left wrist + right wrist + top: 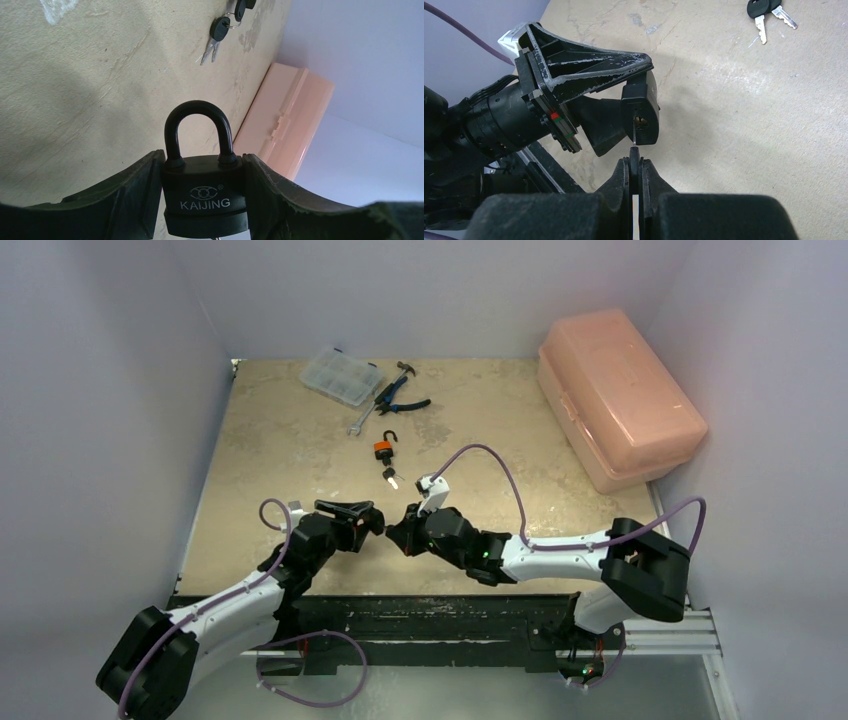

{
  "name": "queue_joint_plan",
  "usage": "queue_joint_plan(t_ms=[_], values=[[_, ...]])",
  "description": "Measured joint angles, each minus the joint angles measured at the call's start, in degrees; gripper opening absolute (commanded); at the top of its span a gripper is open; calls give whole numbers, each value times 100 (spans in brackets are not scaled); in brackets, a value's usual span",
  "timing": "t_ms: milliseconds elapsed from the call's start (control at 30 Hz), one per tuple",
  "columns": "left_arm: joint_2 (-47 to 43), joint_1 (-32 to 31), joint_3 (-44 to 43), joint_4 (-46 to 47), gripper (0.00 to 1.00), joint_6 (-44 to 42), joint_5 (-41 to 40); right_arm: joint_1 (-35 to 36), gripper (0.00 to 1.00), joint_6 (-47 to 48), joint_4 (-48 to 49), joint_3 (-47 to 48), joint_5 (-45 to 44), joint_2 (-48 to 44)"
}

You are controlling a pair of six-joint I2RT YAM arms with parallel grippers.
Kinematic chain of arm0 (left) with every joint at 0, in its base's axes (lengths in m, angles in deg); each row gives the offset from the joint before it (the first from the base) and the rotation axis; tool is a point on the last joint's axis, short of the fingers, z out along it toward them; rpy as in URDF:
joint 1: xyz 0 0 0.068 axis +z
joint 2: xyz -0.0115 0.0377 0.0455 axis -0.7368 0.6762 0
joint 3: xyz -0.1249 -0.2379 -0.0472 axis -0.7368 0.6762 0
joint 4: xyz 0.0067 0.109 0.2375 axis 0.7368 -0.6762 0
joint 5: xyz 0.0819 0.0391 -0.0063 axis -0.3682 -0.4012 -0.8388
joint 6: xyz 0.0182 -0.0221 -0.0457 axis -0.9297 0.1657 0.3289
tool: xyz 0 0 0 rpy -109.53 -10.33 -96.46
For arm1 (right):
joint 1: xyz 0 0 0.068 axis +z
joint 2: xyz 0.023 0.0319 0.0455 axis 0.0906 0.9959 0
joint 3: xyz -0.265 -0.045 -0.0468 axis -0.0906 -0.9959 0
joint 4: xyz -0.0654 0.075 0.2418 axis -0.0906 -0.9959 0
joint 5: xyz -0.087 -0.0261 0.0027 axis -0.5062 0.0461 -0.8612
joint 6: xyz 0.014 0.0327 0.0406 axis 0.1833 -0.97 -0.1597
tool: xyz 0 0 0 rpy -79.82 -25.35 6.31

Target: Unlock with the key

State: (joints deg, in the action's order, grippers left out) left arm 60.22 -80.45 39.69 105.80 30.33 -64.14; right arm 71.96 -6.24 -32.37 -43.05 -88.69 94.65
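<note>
The black padlock (205, 196) sits upright between the left fingers (135, 200). They are clamped on its two side faces, and its shackle stands clear above the fingertips. Both shackle legs are seated in the body, so the lock is closed. The body is matte black and rounded at the corners. It has a glossy curved shackle, and "KAIJING" is printed in pale letters under a small ring logo. The finger pads are dark, rough-grained and broad, and they flare outward from the lock.

In the right wrist view the padlock (644, 107) hangs past the tip of the left fingers (589, 75), which are ribbed black plastic scuffed white along the edges. The lock's underside and keyway are turned toward the right fingers (616, 182). Those are closed tight on the flat black head of the key (634, 167), leaving only a thin slit between them. The slim metal blade points straight at the keyway and its tip meets the lock's bottom face. How far it has gone in cannot be told.

From above, the two arms meet nose to nose over the near middle of the mottled beige surface (280, 460). A pair of spare keys (390, 477) with black heads lies just beyond them. Farther back are an orange padlock (384, 447), a wrench (362, 420), blue-handled pliers (400, 400) and a clear organiser box (340, 375). A pink plastic case (620, 400) stands at the far right.
</note>
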Motion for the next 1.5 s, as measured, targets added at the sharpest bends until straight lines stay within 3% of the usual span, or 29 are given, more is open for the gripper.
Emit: queue_joint_plan(t_ms=[1500], values=[[2, 0, -2, -98, 0, -4, 31, -9, 0, 833, 179, 72, 142, 232]])
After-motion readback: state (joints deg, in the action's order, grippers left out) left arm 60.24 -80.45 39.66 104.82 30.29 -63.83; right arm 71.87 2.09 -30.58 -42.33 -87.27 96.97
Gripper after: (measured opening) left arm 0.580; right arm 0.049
